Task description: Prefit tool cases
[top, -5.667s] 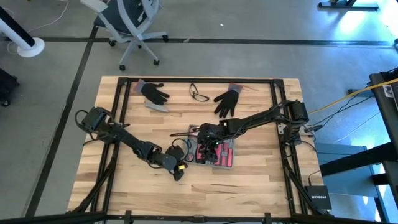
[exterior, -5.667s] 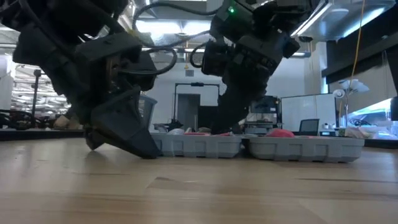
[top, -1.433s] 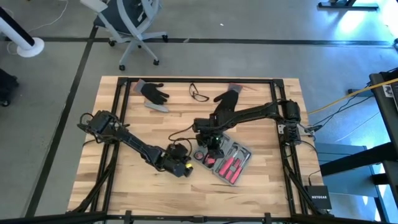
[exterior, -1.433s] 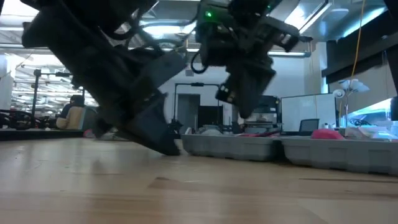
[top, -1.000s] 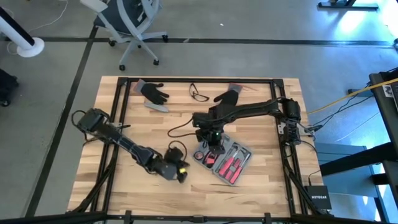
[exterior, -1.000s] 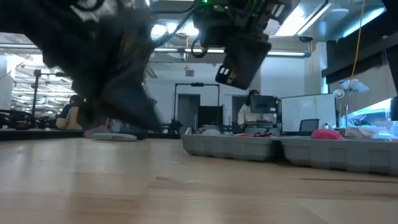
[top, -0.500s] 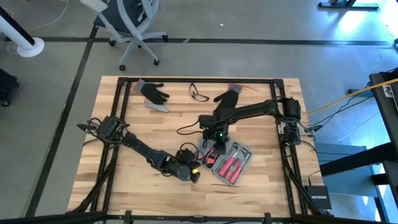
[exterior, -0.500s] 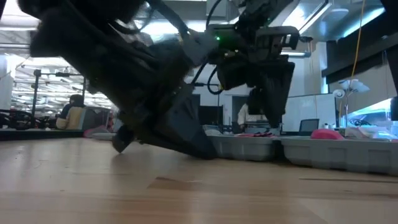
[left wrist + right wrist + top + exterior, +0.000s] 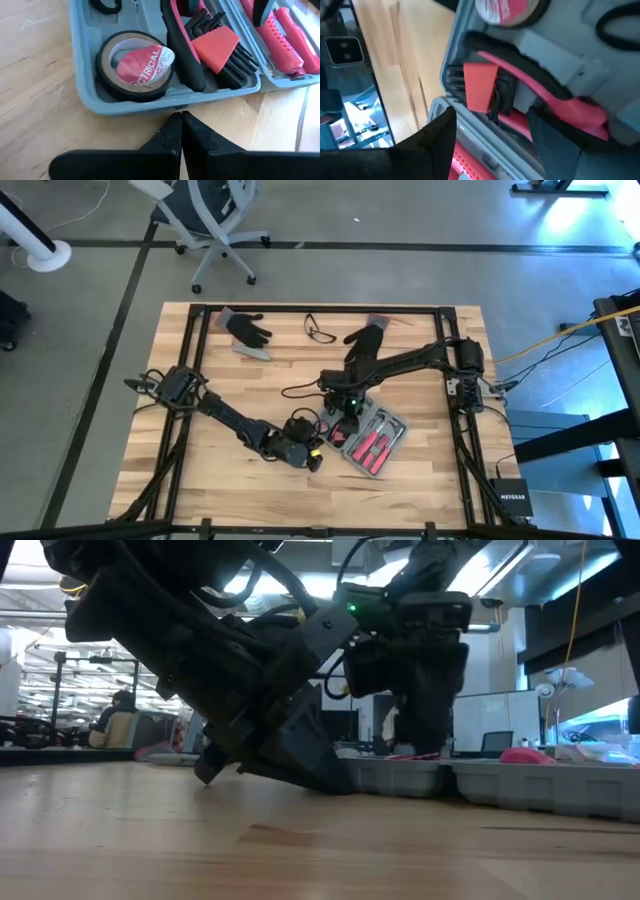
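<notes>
- High view, looking straight down: open tool case [image 9: 365, 440] lying flat on the wooden table [image 9: 420, 480], right of centre, red-handled tools inside. Left gripper [image 9: 312, 460] low on the table just beside the case's near-left edge. Right gripper [image 9: 349, 412] poised over the case's far-left corner. Along the far edge, well apart from the case: two black gloves [image 9: 247, 328] and [image 9: 365, 340], with safety glasses [image 9: 320, 331] between them. Office chair [image 9: 205, 215] on the floor beyond the table.
- Low view, level with the tabletop: dark bulk of the left arm blocking only the left end of the grey case wall [image 9: 500, 783]; most of it visible. Person seated far off in the room [image 9: 120, 720].
- Left wrist view: fingers [image 9: 167, 137] pressed together, empty, tips nearly at the case rim [image 9: 165, 104]. Behind the rim, a tape roll [image 9: 135, 65], black hex keys in a red holder [image 9: 217, 45], and pliers [image 9: 182, 45].
- Right wrist view: fingers [image 9: 440, 135] spread wide, empty, straddling the case's hinge area above the red holder [image 9: 480, 92] and a red-handled tool [image 9: 555, 105].
</notes>
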Tool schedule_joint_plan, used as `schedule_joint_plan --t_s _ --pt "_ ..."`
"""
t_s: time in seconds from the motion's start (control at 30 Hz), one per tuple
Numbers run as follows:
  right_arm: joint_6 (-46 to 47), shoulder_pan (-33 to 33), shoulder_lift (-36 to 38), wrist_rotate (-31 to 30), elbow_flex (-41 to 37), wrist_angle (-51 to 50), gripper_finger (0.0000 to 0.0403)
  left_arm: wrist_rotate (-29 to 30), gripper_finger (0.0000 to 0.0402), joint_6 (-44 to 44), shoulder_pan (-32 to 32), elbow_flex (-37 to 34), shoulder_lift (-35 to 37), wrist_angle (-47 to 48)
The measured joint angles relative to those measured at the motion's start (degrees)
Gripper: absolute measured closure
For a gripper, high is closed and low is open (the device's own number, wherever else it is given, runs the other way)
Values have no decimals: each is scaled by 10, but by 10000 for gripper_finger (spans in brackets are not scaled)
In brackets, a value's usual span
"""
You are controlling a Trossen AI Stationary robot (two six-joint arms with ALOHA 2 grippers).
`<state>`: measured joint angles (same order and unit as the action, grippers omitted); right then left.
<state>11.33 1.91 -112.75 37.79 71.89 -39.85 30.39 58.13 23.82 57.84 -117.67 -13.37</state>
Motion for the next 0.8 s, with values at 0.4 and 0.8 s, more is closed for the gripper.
schedule_joint_plan --t_s 0.4,0.8 --pt "17 0 1 26 -20 30 183 19 402 -22 23 1 -30 -87" --pt "35 0 -17 59 -21 56 187 -33 402 -102 41 0 -50 -238"
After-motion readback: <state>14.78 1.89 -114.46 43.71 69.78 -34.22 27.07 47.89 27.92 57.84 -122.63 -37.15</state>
